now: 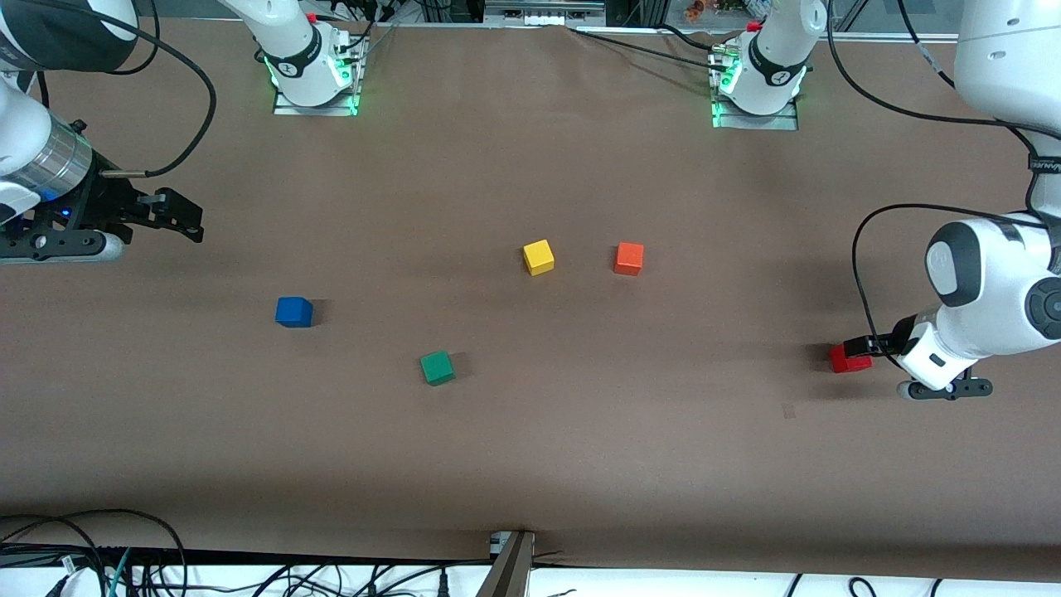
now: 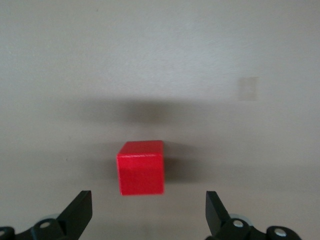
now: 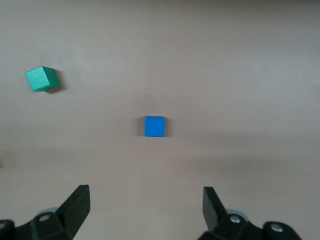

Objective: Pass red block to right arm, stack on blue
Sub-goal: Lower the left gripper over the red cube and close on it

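The red block [image 1: 847, 359] [image 2: 141, 167] lies on the brown table at the left arm's end. My left gripper [image 1: 860, 347] [image 2: 148, 212] hangs low right beside it, open; the block sits just ahead of the fingertips [image 2: 80, 209], not between them, and nothing touches it. The blue cube [image 1: 294, 312] [image 3: 154, 126] rests toward the right arm's end. My right gripper [image 1: 189, 220] [image 3: 146, 205] hovers open and empty above the table near that end, short of the blue cube, with its silver wrist cuff [image 1: 58, 162] showing.
A green cube [image 1: 437, 367] [image 3: 42, 79] lies nearer the front camera than the blue one. A yellow cube [image 1: 539, 257] and an orange cube [image 1: 628, 259] sit side by side mid-table. Both arm bases [image 1: 315, 75] [image 1: 758, 83] stand along the table's back edge.
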You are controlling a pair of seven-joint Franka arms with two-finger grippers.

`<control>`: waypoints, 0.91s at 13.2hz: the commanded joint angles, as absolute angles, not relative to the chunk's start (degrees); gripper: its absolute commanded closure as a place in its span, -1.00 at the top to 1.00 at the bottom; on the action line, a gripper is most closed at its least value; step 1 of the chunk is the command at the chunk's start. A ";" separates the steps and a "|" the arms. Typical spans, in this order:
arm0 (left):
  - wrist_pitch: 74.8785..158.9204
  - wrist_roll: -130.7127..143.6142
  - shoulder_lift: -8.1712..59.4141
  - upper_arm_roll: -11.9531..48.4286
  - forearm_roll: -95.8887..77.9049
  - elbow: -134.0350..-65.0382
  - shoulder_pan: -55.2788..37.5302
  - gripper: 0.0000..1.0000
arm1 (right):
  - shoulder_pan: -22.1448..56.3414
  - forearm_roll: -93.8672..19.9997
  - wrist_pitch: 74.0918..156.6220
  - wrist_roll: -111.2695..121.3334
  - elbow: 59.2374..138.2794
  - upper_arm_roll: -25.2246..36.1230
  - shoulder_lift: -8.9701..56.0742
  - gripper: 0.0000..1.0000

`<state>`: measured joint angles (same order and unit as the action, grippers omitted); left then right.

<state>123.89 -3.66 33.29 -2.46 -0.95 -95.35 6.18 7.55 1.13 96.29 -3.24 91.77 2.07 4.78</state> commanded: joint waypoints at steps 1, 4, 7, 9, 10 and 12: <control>127.25 -4.31 35.94 -2.20 0.79 -95.18 6.86 1.00 | 7.65 2.20 95.54 -2.73 91.23 2.02 4.83 1.00; 130.43 -4.39 38.49 -2.11 0.88 -95.45 7.38 1.00 | 7.56 2.20 95.45 -2.64 91.32 2.02 5.01 1.00; 130.52 -4.39 37.89 -1.93 0.79 -97.90 7.38 1.00 | 7.56 2.20 95.45 -2.64 91.32 2.02 5.01 1.00; 130.52 -4.39 36.83 -1.93 0.79 -99.39 7.47 1.00 | 7.56 2.20 95.45 -2.64 91.32 2.02 5.01 1.00; 130.43 -4.31 36.57 -1.93 0.79 -99.67 7.47 1.00 | 7.56 2.20 95.45 -2.64 91.32 2.02 5.01 1.00; 130.43 -4.39 36.39 -1.93 0.79 -99.49 7.47 0.37 | 7.56 2.20 95.45 -2.64 91.32 2.02 5.01 1.00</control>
